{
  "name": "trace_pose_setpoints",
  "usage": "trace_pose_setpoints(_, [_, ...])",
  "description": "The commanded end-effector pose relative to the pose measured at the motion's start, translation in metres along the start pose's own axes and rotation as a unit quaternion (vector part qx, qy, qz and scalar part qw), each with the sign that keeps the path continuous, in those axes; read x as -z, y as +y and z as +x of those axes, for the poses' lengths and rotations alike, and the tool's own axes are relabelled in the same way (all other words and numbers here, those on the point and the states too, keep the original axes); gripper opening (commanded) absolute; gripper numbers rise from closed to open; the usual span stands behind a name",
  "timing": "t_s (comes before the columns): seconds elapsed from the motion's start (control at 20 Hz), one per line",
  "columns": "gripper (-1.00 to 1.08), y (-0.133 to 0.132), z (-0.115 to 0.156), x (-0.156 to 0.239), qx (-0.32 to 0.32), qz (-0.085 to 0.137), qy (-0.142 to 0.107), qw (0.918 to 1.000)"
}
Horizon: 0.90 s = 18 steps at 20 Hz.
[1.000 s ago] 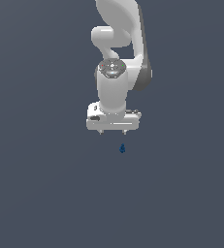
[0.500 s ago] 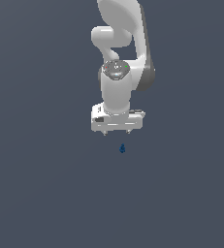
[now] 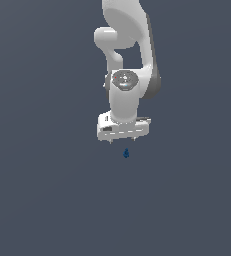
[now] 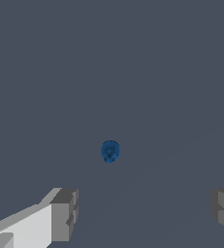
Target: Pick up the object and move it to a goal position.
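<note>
Lower than a second ago, the smooth white robot gripper (image 3: 123, 141) has come down toward the tiny dark-blue blob-like object (image 3: 126, 153), which has stayed put just below the frame's centre in the exterior view. It stands upright, long axis vertical, slightly taller than wide, on the plain slate-grey surface (image 3: 42, 190). From the wrist, the object (image 4: 110, 151) looks round and glossy. Blocky grey fingertips (image 4: 64, 214) are spread wide, holding nothing.
</note>
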State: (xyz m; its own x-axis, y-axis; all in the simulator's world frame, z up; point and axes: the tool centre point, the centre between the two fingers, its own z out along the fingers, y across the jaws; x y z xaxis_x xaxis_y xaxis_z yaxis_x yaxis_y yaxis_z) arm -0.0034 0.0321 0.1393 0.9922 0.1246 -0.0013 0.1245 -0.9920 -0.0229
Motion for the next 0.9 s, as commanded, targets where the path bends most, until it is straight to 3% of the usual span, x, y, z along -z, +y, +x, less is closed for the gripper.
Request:
trace_pose_setpoints(0.0, [1.0,-0.007,0.002,-0.014,0.027,-0.004,-0.001,0.9996])
trace_pose_setpoints(0.35, [1.0,-0.022,0.004,-0.044,0.085,-0.011,0.0,0.9963])
trace_pose_setpoints(0.85, [1.0,-0.023,0.004,-0.06,0.088,-0.011,-0.001,0.996])
